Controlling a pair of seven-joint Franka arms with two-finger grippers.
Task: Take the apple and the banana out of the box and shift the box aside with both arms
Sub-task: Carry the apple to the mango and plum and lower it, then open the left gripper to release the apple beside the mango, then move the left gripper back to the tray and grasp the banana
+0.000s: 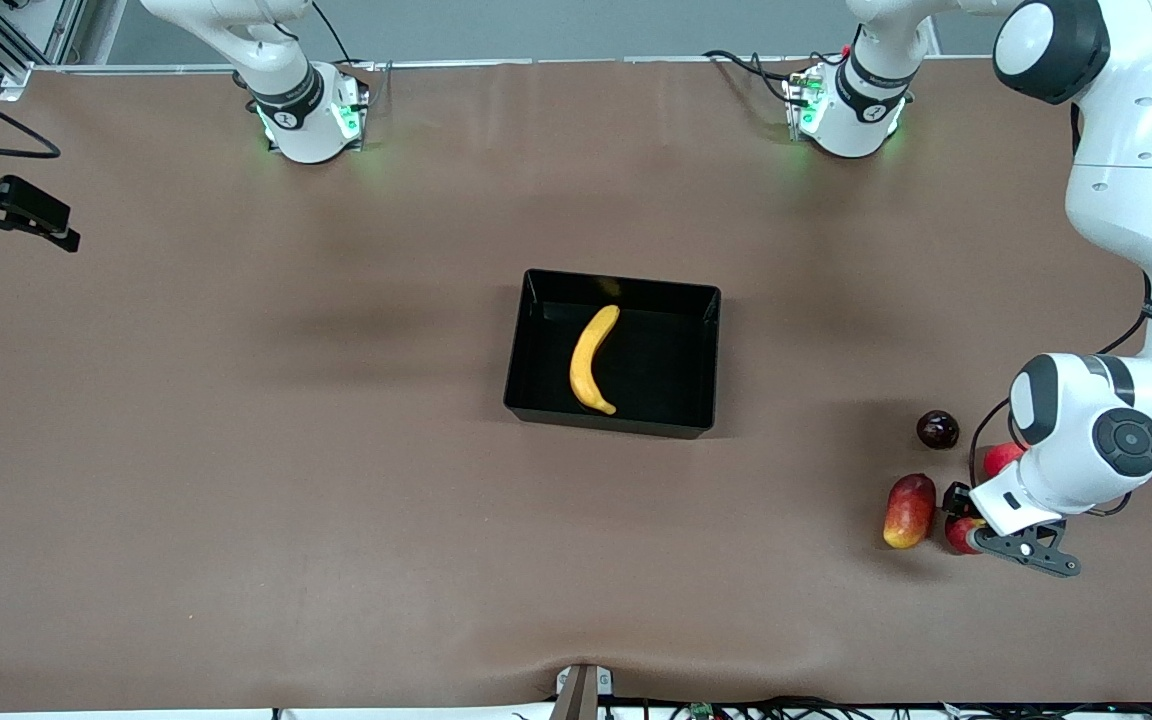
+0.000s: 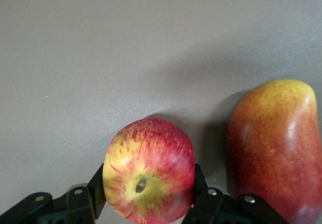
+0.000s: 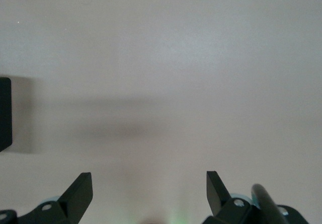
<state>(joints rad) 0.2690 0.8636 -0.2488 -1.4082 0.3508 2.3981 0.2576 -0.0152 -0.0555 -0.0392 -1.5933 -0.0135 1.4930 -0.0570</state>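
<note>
The yellow banana (image 1: 592,360) lies in the black box (image 1: 706,352) at the middle of the table. My left gripper (image 1: 966,535) is low over the table at the left arm's end, shut on the red apple (image 1: 958,534). In the left wrist view the apple (image 2: 149,168), red with a yellow speckled end, sits between the fingers (image 2: 97,184), which press both its sides. I cannot tell if it is off the table. My right gripper (image 1: 54,228) waits open and empty at the right arm's end; the right wrist view shows its fingertips (image 3: 80,188) wide apart over bare table.
The red-yellow mango (image 1: 909,510) lies right beside the apple, also in the left wrist view (image 2: 274,146). A dark plum (image 1: 937,429) lies farther from the camera than the mango. Another red fruit (image 1: 1000,457) is half hidden by the left arm. A black edge (image 3: 4,113) shows in the right wrist view.
</note>
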